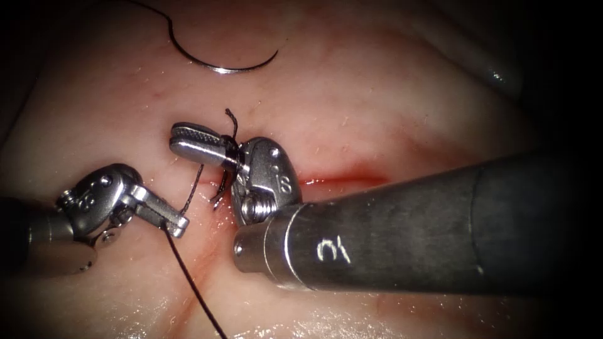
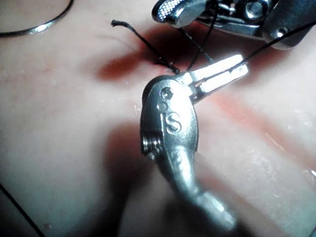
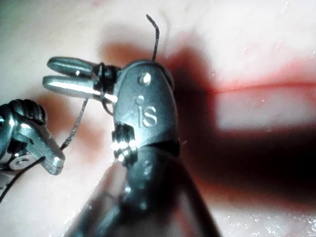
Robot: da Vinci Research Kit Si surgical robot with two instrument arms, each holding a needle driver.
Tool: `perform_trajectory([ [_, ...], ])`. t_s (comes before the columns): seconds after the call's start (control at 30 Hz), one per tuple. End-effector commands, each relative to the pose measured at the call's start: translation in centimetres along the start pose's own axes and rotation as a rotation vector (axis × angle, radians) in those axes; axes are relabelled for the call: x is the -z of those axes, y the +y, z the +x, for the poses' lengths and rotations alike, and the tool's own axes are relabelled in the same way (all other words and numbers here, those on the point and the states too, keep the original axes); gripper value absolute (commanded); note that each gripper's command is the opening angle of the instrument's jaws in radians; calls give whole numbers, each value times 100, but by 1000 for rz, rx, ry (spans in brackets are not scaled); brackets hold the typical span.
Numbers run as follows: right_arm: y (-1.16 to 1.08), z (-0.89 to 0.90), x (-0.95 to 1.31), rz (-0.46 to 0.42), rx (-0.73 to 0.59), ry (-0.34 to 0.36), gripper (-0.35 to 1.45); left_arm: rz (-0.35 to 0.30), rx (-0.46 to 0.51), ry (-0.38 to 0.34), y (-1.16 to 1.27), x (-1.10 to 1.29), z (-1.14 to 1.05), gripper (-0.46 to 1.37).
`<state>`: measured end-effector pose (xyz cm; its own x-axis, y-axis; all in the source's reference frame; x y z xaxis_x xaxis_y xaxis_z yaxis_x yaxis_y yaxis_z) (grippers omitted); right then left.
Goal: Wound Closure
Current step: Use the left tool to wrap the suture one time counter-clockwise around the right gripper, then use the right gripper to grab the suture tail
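From the endoscope: finds the curved steel needle [image 1: 220, 65] lying loose on the far part of the pale pork tissue [image 1: 377, 94], held by neither tool and not in the tissue, probably parked clear of the work. Finds the left arm's steel needle driver [image 1: 179, 225] left of the red-rimmed cut [image 1: 342, 181], fingers [image 1: 160, 215] closed on the dark braided thread [image 1: 191, 279], which trails off toward the near edge. Finds the right arm's steel needle driver [image 1: 182, 139] lying over the cut's left end, fingers [image 1: 201, 150] a little parted with thread wound round their base, seemingly to carry a loop; a short cut end of thread [image 1: 231, 119] stands up just beside. Leaves open tissue far and left; crowds the near right with the thick shaft. From the left wrist: confirms the left fingers [image 2: 217, 79] pinched on a taut strand [image 2: 276, 42], the right tool [image 2: 170, 12] close beyond, the needle [image 2: 34, 29] well apart. From the right wrist: shows a gap between the right fingers [image 3: 69, 85], nothing gripped, thread [image 3: 101, 79] wrapped behind them, the left tool [image 3: 52, 160] near.
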<state>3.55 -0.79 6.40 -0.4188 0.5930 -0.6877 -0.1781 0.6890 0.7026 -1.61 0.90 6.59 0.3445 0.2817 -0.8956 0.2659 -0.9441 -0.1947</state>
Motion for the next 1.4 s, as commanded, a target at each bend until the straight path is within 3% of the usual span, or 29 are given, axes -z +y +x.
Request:
perform_trajectory([
  [0.03,1,-1,4,-17,10,-23,54,9,-2,-6,0,2,1,-35],
  [0.23,-3,-4,9,-120,58,-101,54,37,-5,-24,2,0,-2,-35],
  [0.4,-3,-6,12,-196,114,-151,94,40,-14,-67,-1,-5,-9,-35],
  [0.7,-2,-3,14,-294,108,-135,86,95,-52,-160,1,-16,-24,-35],
  [0.87,-2,-7,16,-361,89,-209,86,128,-61,-199,1,-15,-32,-35],
  [1.2,3,-9,26,-470,99,-299,84,222,-58,-247,-18,-8,-27,-35],
  [1.4,3,-9,28,-535,84,-357,86,229,-58,-271,-21,-10,-29,-35],
])
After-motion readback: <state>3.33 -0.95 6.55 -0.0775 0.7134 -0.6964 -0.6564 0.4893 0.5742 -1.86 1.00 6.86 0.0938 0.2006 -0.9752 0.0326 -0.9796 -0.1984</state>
